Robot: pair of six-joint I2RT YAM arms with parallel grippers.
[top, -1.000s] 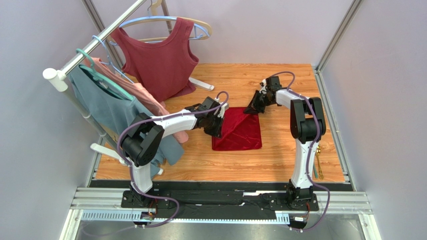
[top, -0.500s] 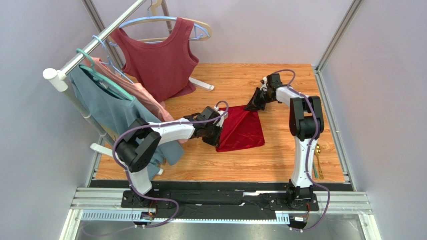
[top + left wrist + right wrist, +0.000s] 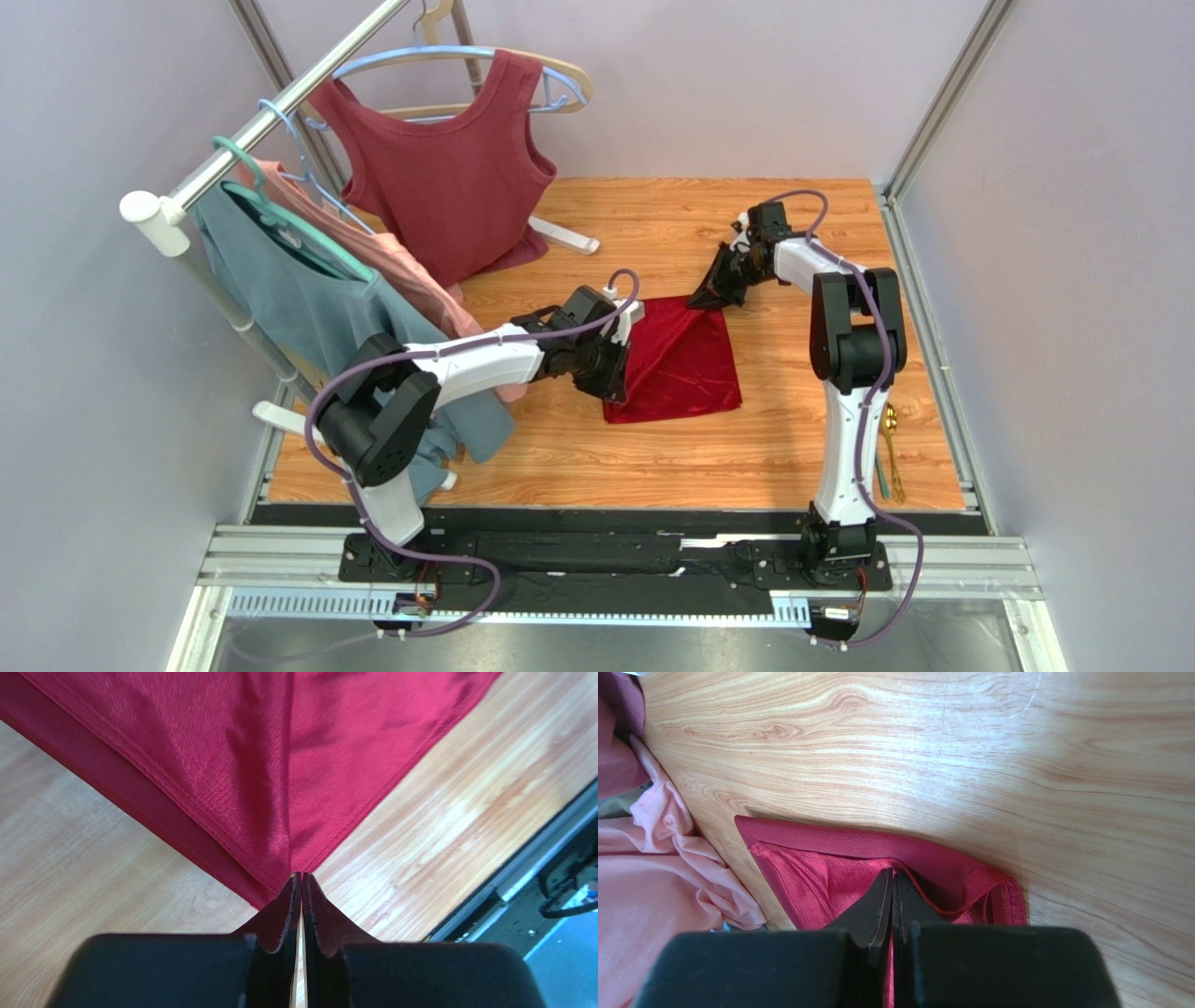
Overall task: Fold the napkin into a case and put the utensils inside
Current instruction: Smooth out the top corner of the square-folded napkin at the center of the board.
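The crimson napkin [image 3: 680, 367] lies on the wooden table, rumpled, with its left side drawn in. My left gripper [image 3: 615, 381] is at the napkin's near-left corner. In the left wrist view its tips [image 3: 300, 876] pinch the very corner of the napkin [image 3: 281, 763], and a crease runs up from them. My right gripper [image 3: 696, 297] holds the far corner; in the right wrist view it [image 3: 892, 876] is shut with the napkin [image 3: 829, 875] between its fingers. The gold utensils [image 3: 892, 455] lie at the table's right edge. No case is in view.
A clothes rack stands at the left with a maroon top [image 3: 449, 168], a teal shirt [image 3: 295, 301] and a pink garment [image 3: 407, 273]. Its white foot [image 3: 568, 235] rests on the table behind the napkin. A metal rail [image 3: 926, 322] borders the right side.
My left gripper has pulled the napkin's left corner to the right and toward the near edge, then eased back slightly. The napkin has shifted right. The right gripper has barely moved.
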